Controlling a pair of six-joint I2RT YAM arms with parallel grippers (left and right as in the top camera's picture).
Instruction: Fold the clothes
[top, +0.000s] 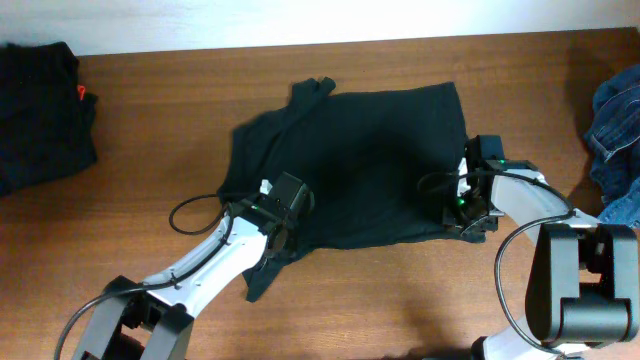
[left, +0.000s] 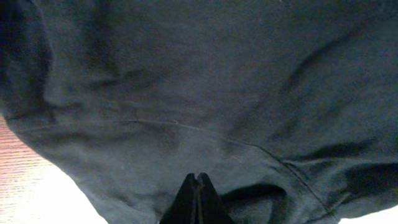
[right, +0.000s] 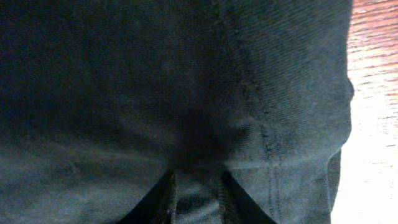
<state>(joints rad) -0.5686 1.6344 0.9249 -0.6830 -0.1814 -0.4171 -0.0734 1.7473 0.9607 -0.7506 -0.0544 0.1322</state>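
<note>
Cloth fills both wrist views. It belongs to the plain black short-sleeved T-shirt (top: 360, 160), which lies spread and rumpled in the middle of the brown wooden table (top: 150, 150), with one dark flap trailing toward the near edge beside the left arm.

The left gripper (top: 282, 228) sits on the near-left part of the shirt. In its wrist view the two dark fingers (left: 186, 202) are pressed together with no gap between them, their tips nipping the cloth, and creases run away from the pinch. A strip of bare wood shows at the lower left of that view.

The right gripper (top: 468, 218) is at the shirt's right edge, close to the near corner. Its fingers (right: 163, 202) stand only slightly apart — the cloth lies loose beneath them, and the table shows just beyond the seam on the right.

Well apart from the shirt, a heap of black clothing with a small red tag (top: 40, 110) rests at the far-left corner. A crumpled blue denim garment (top: 615, 130) lies at the right edge.
</note>
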